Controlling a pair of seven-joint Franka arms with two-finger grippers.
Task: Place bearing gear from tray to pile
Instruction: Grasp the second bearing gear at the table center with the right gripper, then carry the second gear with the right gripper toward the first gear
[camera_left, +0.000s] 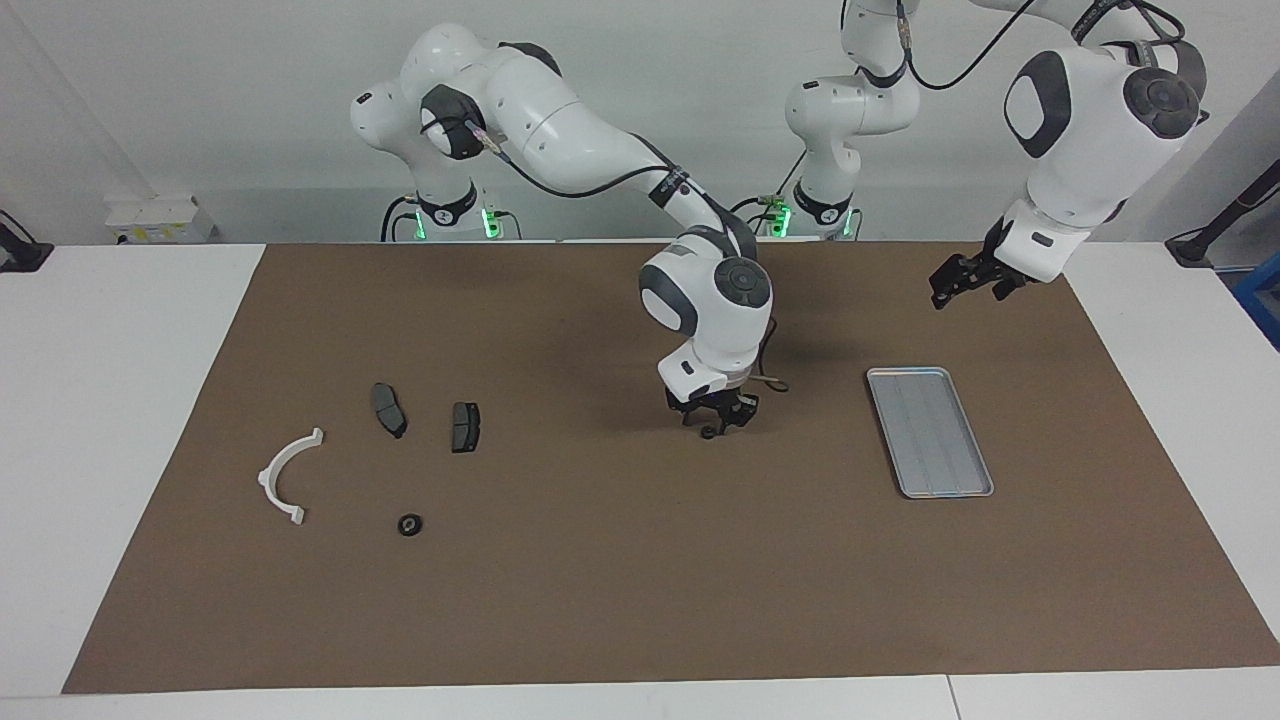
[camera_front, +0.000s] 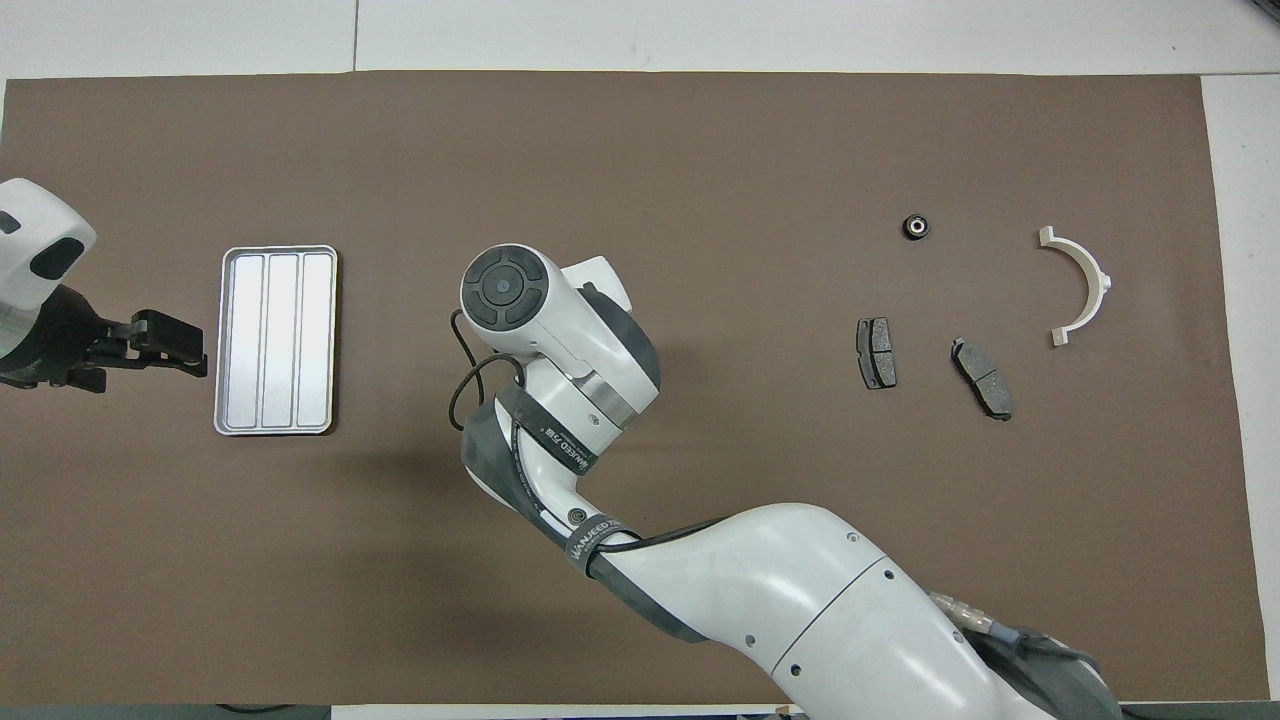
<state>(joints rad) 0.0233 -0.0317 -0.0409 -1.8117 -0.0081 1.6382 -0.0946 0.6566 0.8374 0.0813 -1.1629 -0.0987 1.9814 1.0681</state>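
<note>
In the facing view, with the mat (camera_left: 640, 560) centre as dial: tray (camera_left: 929, 431) at three o'clock; bracket (camera_left: 285, 477), two pads (camera_left: 389, 409) (camera_left: 465, 426) and a small gear (camera_left: 409, 524) at nine; another gear (camera_left: 708, 433) near centre.

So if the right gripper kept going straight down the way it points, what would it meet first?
The small black ring-shaped bearing gear on the brown mat, directly under the right gripper. Its jaws already flank the gear; whether they touch it is unclear.
</note>
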